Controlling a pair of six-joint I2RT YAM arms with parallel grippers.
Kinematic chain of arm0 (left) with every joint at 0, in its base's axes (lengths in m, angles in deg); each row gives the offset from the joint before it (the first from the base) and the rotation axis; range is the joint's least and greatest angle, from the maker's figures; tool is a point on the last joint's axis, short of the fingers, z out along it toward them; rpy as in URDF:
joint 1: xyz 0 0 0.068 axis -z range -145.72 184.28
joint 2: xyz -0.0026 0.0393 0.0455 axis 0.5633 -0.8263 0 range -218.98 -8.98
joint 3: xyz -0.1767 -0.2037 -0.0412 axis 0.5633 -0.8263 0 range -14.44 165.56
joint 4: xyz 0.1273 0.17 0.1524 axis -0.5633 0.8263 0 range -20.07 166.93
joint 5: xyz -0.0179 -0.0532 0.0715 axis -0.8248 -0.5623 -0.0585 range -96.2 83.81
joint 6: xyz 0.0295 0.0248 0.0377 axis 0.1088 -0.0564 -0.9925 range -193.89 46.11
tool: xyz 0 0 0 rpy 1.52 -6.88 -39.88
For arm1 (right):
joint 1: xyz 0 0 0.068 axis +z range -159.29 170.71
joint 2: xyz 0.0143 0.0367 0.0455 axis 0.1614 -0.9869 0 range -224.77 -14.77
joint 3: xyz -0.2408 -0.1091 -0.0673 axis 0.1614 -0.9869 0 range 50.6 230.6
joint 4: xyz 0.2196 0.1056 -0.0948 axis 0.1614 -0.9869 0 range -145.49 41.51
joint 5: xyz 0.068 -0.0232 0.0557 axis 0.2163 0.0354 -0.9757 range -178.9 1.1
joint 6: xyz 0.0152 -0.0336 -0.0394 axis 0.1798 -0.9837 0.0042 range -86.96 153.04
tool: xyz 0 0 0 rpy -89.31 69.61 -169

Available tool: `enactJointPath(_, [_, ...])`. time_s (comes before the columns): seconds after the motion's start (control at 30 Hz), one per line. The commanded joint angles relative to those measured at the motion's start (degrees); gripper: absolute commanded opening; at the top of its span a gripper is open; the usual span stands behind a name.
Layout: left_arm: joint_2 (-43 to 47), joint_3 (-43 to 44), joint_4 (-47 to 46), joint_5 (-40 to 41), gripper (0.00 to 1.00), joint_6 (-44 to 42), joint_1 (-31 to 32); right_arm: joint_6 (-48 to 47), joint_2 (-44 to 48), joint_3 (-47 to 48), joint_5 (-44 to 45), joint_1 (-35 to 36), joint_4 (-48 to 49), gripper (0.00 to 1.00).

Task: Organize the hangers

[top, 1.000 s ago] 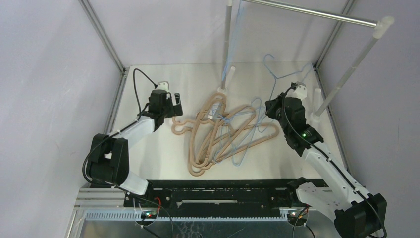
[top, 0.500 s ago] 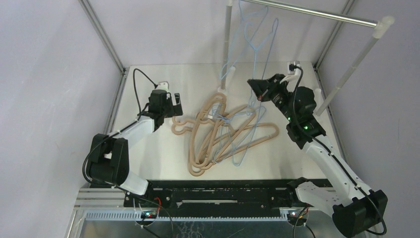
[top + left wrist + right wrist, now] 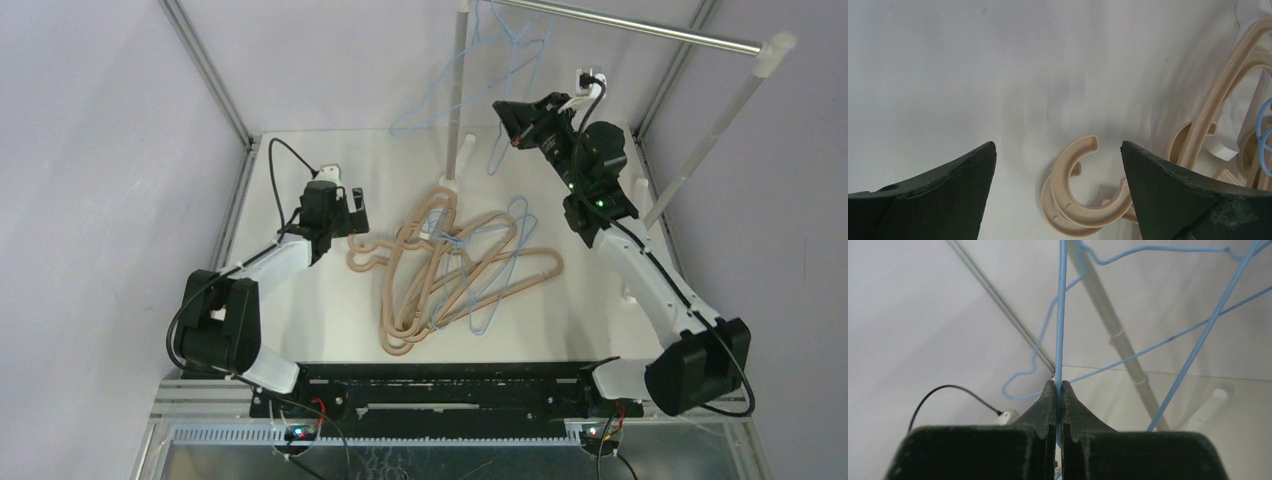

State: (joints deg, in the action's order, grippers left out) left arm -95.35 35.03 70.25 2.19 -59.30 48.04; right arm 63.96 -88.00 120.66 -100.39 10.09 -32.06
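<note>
Right arm has swung way up in the last second. The right gripper, clenched on a thin blue hanger, is now just under the rail. The hook might be over it already, hard to tell. Left gripper hasn't budged, jaws wide apart and empty, right by the tan hangers piled mid-table.

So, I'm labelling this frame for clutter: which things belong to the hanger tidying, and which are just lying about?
Job:
- held blue hanger, pinched in the right gripper
- tan hangers and loose blue hangers, heaped on the table
- silver rail, likely their destination
- left gripper, open

Just there:
- black cable
- corner struts
</note>
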Motion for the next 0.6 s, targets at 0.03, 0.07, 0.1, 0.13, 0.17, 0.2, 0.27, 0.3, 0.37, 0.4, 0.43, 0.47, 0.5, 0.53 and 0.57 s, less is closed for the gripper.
enactJointPath(0.03, [0.7, 1.9, -1.5, 0.6, 1.0, -0.2, 0.3, 2.1, -5.7, 5.1, 0.8, -2.5, 6.0, 0.0])
enactJointPath(0.07, [0.6, 1.9, -1.4, 0.6, 0.99, -0.3, 0.4, 2.6, -6.9, 5.6, 0.4, -2.8, 6.1, 0.0])
enactJointPath(0.1, [0.5, 2.0, -1.4, 0.7, 0.99, -0.3, 0.3, 3.0, -7.8, 5.9, 0.2, -3.1, 6.8, 0.0])
enactJointPath(0.13, [0.4, 2.1, -1.4, 0.6, 0.99, -0.3, 0.4, 3.4, -8.5, 6.1, -0.1, -3.2, 7.4, 0.0])
enactJointPath(0.17, [0.2, 2.2, -1.4, 0.7, 0.99, -0.3, 0.4, 3.6, -9.2, 6.2, -0.2, -3.3, 8.0, 0.0])
enactJointPath(0.2, [0.0, 2.2, -1.4, 0.6, 0.99, -0.3, 0.3, 3.6, -9.6, 6.3, -0.1, -3.4, 8.6, 0.0])
enactJointPath(0.27, [-0.2, 2.4, -1.3, 0.7, 1.0, -0.3, 0.3, 3.8, -10.4, 6.2, 0.7, -3.4, 9.2, 0.0])
enactJointPath(0.3, [-0.3, 2.4, -1.3, 0.7, 0.99, -0.3, 0.4, 3.9, -10.8, 6.2, 1.0, -3.5, 9.2, 0.0])
enactJointPath(0.37, [-0.4, 2.5, -1.3, 0.7, 0.99, -0.4, 0.4, 4.1, -11.7, 6.1, 1.0, -3.7, 9.1, 0.0])
enactJointPath(0.4, [-0.5, 2.5, -1.3, 0.8, 0.99, -0.4, 0.4, 4.3, -12.0, 6.1, 0.9, -3.8, 9.0, 0.0])
enactJointPath(0.43, [-0.6, 2.5, -1.3, 0.8, 0.99, -0.4, 0.4, 4.6, -12.4, 5.9, 0.9, -3.9, 8.8, 0.0])
enactJointPath(0.47, [-0.8, 2.6, -1.3, 0.8, 0.99, -0.4, 0.4, 4.8, -12.7, 5.6, 0.7, -4.0, 8.8, 0.0])
enactJointPath(0.5, [-0.9, 2.6, -1.3, 0.7, 0.99, -0.4, 0.3, 5.1, -12.9, 5.2, 0.5, -4.0, 8.9, 0.0])
enactJointPath(0.53, [-1.0, 2.6, -1.2, 0.7, 0.99, -0.4, 0.4, 5.2, -13.0, 4.6, 0.4, -4.1, 9.0, 0.0])
enactJointPath(0.57, [-1.1, 2.8, -1.1, 0.6, 1.0, -0.4, 0.4, 5.3, -12.9, 4.2, 0.7, -4.2, 9.0, 0.06])
